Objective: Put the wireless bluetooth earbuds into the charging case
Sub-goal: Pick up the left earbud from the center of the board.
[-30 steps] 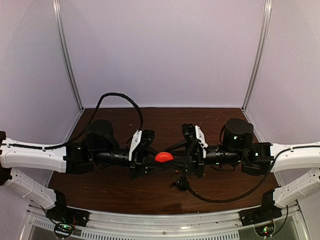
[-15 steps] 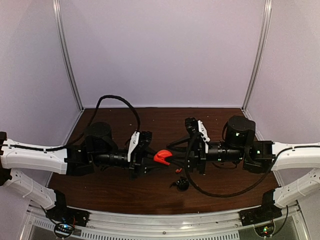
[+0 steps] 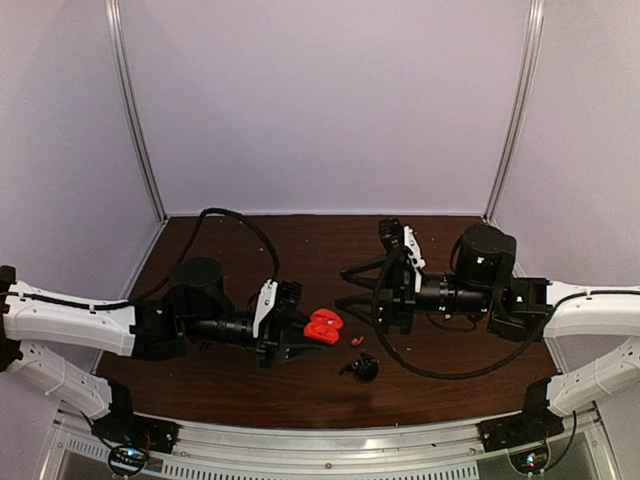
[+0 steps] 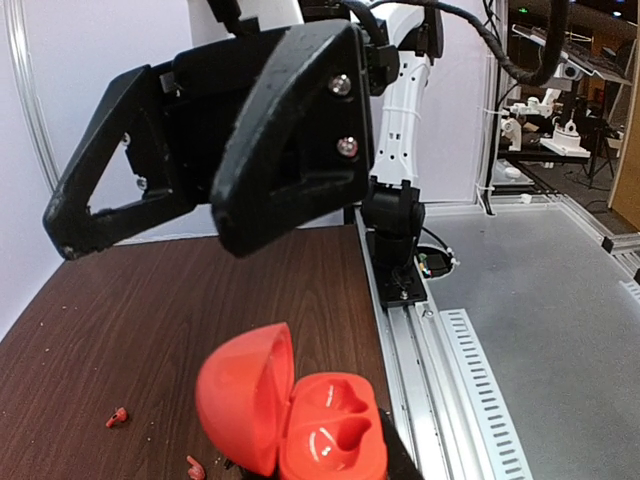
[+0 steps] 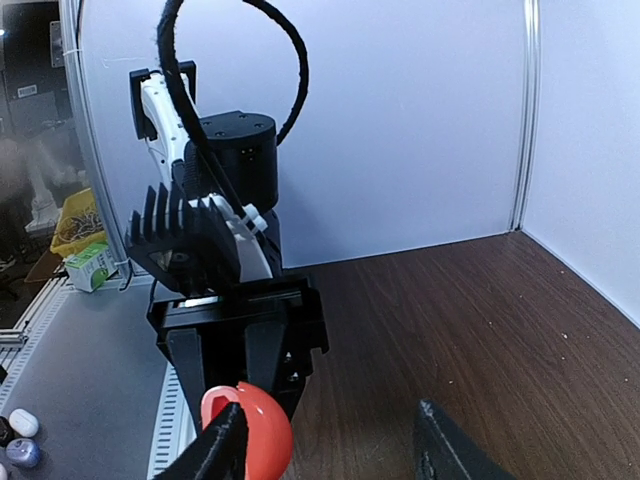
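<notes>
Now the glossy red clamshell charging case (image 4: 300, 425) sits clamped in the left gripper (image 3: 308, 330), lid hinged open on its smooth moulded hollows. Two tiny red-orange earbuds (image 4: 118, 415) lie loose on the dark wood-grain table (image 4: 150, 320) beside it. The right gripper (image 3: 345, 288) hangs opposite, its matte black angular fingers spread apart and holding nothing.

The robot has white links (image 3: 70, 318), black joints (image 3: 200, 278), braided black cables (image 5: 301, 60) and silver screws (image 4: 346, 147).

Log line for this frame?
left claw: gripping open red case, empty | right claw: open, off case | red earbuds: on table
</notes>
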